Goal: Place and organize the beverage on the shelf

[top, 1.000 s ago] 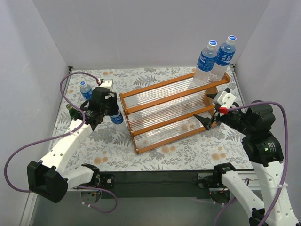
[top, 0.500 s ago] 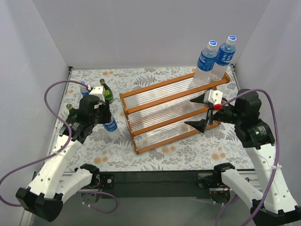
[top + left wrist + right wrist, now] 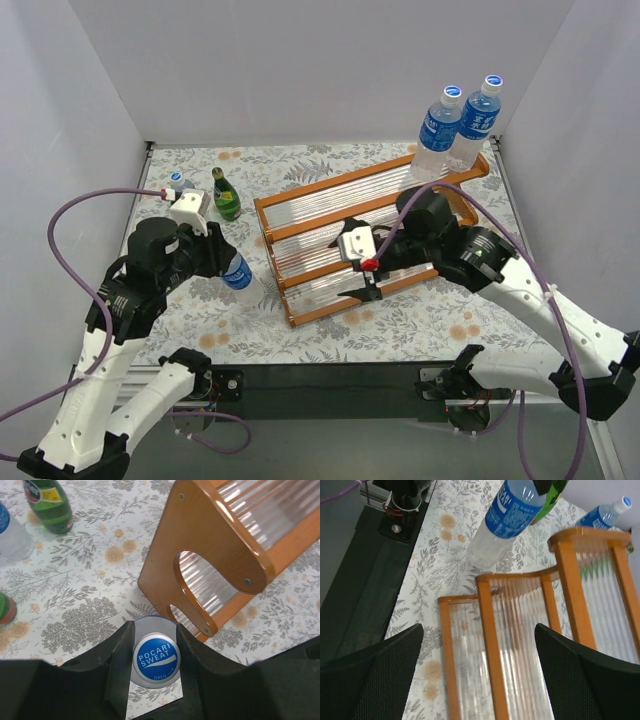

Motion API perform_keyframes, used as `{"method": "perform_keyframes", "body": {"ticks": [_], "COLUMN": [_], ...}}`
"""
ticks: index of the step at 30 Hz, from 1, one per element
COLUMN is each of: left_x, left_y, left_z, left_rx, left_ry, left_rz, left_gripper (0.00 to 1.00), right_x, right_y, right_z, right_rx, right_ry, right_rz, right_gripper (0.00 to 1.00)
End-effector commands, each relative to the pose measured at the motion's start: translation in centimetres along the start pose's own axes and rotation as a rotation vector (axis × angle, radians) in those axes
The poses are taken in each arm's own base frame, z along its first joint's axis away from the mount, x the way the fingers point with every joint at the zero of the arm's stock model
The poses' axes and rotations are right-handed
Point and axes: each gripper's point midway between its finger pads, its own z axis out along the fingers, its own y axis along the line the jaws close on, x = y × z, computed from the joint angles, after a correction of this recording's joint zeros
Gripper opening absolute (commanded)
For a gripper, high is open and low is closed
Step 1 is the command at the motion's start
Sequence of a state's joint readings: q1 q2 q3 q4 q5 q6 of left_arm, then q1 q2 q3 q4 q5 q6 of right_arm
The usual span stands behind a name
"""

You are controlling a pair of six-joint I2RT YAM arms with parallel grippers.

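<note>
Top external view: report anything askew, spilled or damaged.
Nothing spilled or damaged. The shelf sits skewed to the table edges, and the clear bottle gripped by its cap in the left gripper looks tilted beside the shelf's left end.

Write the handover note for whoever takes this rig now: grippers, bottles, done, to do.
Left gripper: shut on a clear bottle, beside the left end of the shelf.
Right gripper: open, empty, over the lower tiers.
Done: two shelved bottles stand on the top tier, right end.
To do: shelve the held one, then from the table the loose clear bottle and two green bottles.
</note>
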State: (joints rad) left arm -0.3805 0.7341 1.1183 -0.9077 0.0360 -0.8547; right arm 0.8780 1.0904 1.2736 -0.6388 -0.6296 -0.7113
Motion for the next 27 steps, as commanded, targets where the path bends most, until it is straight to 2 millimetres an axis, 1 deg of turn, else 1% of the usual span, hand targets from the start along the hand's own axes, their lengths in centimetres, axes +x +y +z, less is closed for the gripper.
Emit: {"method": "perform_keyframes", "body": {"ticks": [1, 2, 3, 4, 5, 6, 7, 8, 9, 11, 12, 13, 14, 15, 17, 18, 19, 21, 24, 27], "left_x": [-4.2, -4.2, -4.4, -4.3, -4.6, -4.7, -4.7, -4.9, -5.0, -5.3, -5.5, -5.6, -6.0, -6.1, -6.6, -6.9, -7.0, -7.3, -7.6, -7.7], "left_y": [-3.2, -3.5, -3.9, -4.1, -4.6, -5.0, -5.2, -5.8, -6.0, -6.9, -7.2, -7.4, -7.7, -8.1, -8.6, -8.9, -9.1, -9.5, -10.2, -10.8], "left_z": [-2.7, -3.0, -3.6, -3.8, -4.3, -4.9, -5.2, -5.7, -6.1, -7.0, -7.3, -7.4, -8.0, -8.2, -8.7, -9.1, -9.2, -9.6, -10.2, -10.6], "left_rx": [0.162, 0.177, 0.198, 0.211, 0.239, 0.258, 0.270, 0.300, 0.316, 0.363, 0.380, 0.391, 0.407, 0.425, 0.448, 0.465, 0.475, 0.495, 0.537, 0.571], "left_ry": [-0.149, -0.150, -0.161, -0.163, -0.171, -0.185, -0.189, -0.196, -0.201, -0.218, -0.223, -0.226, -0.240, -0.240, -0.255, -0.261, -0.263, -0.270, -0.279, -0.282], "left_rz": [0.034, 0.035, 0.039, 0.040, 0.042, 0.044, 0.045, 0.042, 0.043, 0.045, 0.043, 0.043, 0.046, 0.044, 0.050, 0.054, 0.055, 0.059, 0.060, 0.060], "left_gripper": [0.00, 0.00, 0.00, 0.00, 0.00, 0.00, 0.00, 0.00, 0.00, 0.00, 0.00, 0.00, 0.00, 0.00, 0.00, 0.00, 0.00, 0.00, 0.00, 0.00], "right_x": [-2.2, -2.9, -4.2, -4.8, -5.2, -6.2, -6.4, -7.2, -7.6, -7.9, -8.6, -8.7, -9.0, -9.8, -9.5, -9.3, -9.3, -9.2, -9.1, -8.6], "right_y": [-1.9, -1.7, -1.2, -1.1, -1.0, -0.6, -0.6, -0.9, -0.7, -0.8, -1.2, -0.9, -0.9, -1.5, -2.2, -3.2, -3.6, -4.0, -2.8, -2.3], "right_z": [1.9, 2.4, 3.2, 3.6, 4.5, 5.0, 5.8, 6.3, 6.9, 7.9, 8.3, 8.7, 8.9, 9.2, 10.2, 10.3, 10.8, 11.1, 11.9, 12.6], "right_rx": [0.022, 0.008, -0.008, -0.012, -0.018, -0.024, -0.025, -0.006, 0.005, 0.023, 0.056, 0.057, 0.064, 0.114, 0.188, 0.259, 0.281, 0.299, 0.245, 0.227], "right_ry": [0.017, 0.008, -0.010, -0.019, -0.027, -0.044, -0.043, -0.066, -0.070, -0.084, -0.106, -0.121, -0.134, -0.152, -0.130, -0.107, -0.102, -0.097, -0.106, -0.102], "right_rz": [-0.130, -0.153, -0.190, -0.202, -0.211, -0.217, -0.213, -0.218, -0.216, -0.158, -0.151, -0.096, -0.081, -0.066, 0.014, 0.045, 0.099, 0.129, 0.162, 0.235], "right_gripper": [0.97, 0.97, 0.97, 0.97, 0.97, 0.97, 0.97, 0.97, 0.97, 0.97, 0.96, 0.96, 0.96, 0.96, 0.96, 0.96, 0.96, 0.96, 0.96, 0.97]}}
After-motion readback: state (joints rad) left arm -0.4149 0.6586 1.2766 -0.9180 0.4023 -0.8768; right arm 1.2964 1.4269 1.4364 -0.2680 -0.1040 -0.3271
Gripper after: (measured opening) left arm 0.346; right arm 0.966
